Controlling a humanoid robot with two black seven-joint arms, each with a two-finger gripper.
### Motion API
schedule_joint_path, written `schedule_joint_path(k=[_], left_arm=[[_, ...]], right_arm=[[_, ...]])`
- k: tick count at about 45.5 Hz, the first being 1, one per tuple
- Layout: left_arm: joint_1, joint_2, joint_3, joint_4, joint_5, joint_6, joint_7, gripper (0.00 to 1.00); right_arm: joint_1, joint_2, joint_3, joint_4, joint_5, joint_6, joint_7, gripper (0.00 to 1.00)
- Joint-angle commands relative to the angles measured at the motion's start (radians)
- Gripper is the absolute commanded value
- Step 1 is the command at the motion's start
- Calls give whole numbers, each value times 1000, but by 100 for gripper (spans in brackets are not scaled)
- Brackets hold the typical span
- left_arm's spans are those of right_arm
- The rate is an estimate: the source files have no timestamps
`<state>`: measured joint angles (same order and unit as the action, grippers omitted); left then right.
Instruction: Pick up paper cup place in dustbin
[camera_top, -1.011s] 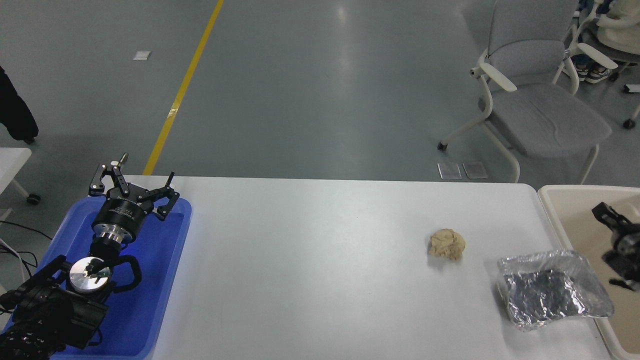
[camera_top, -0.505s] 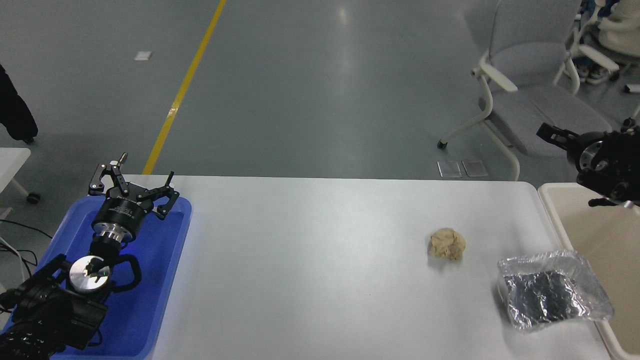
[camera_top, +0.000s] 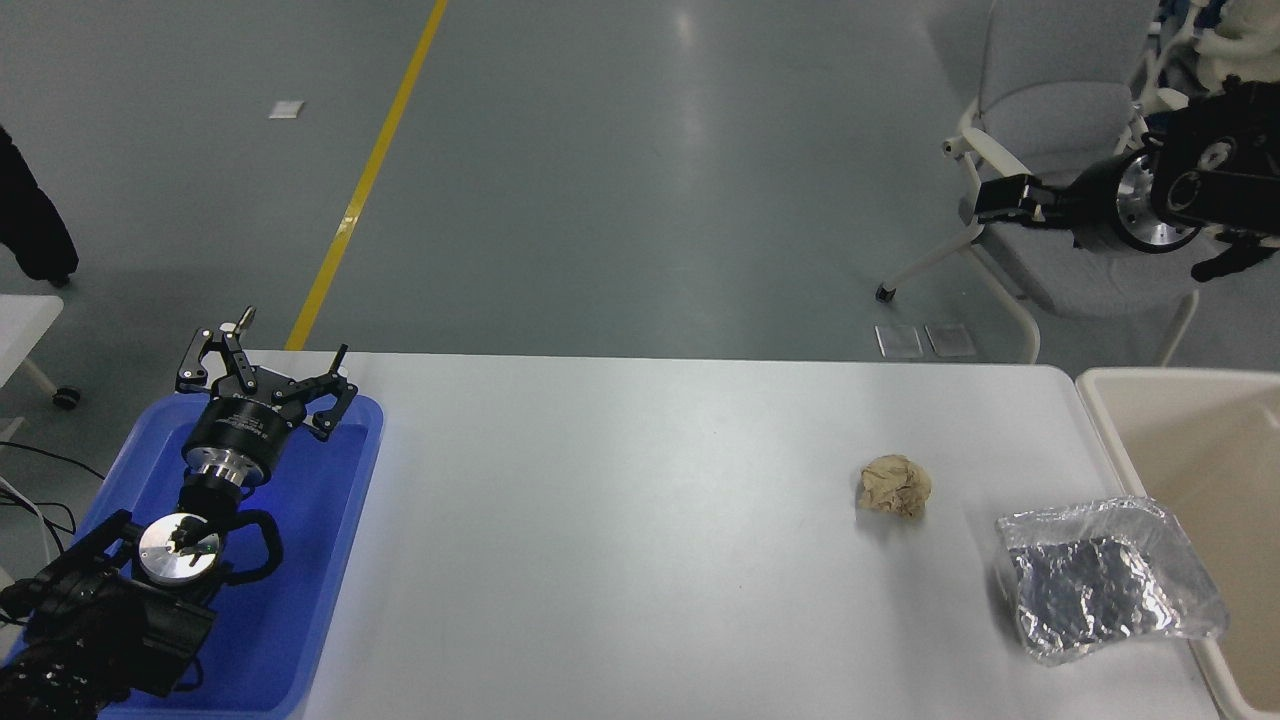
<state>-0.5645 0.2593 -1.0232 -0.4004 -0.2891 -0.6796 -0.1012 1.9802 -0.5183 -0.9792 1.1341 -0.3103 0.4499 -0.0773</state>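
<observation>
My right black gripper (camera_top: 1000, 200) hangs at two o'clock above the floor, finger state unclear; my left black gripper (camera_top: 262, 372), fingers apart, rests over the blue plastic tray (camera_top: 320, 560) at eight o'clock; the cream-beige plastic rectangular dustbin (camera_top: 1105, 420) stands at four o'clock; the paper cup is unseen

No text, label, brand or number can be read anywhere. The left gripper (camera_top: 268, 372) carries a small pale marking on its black body, too small to make out.
</observation>
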Motion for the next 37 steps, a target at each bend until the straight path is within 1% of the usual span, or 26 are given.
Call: schedule_joint_path(k=[1,7,17,23,37], left_arm=[[0,0,0,0,-1,0,0,100],[0,0,0,0,-1,0,0,100],[0,0,0,0,-1,0,0,100],[0,0,0,0,-1,0,0,100],[0,0,0,0,-1,0,0,100]], right_arm=[[155,-2,-53,185,-1,180,-1,100],[204,-3,-75,252,-1,269,-1,100],[287,-2,-118,378,-1,332,-2,100],[330,-2,-127,421,2,336,-2,100],[342,0,-133,421,7,336,-4,100]])
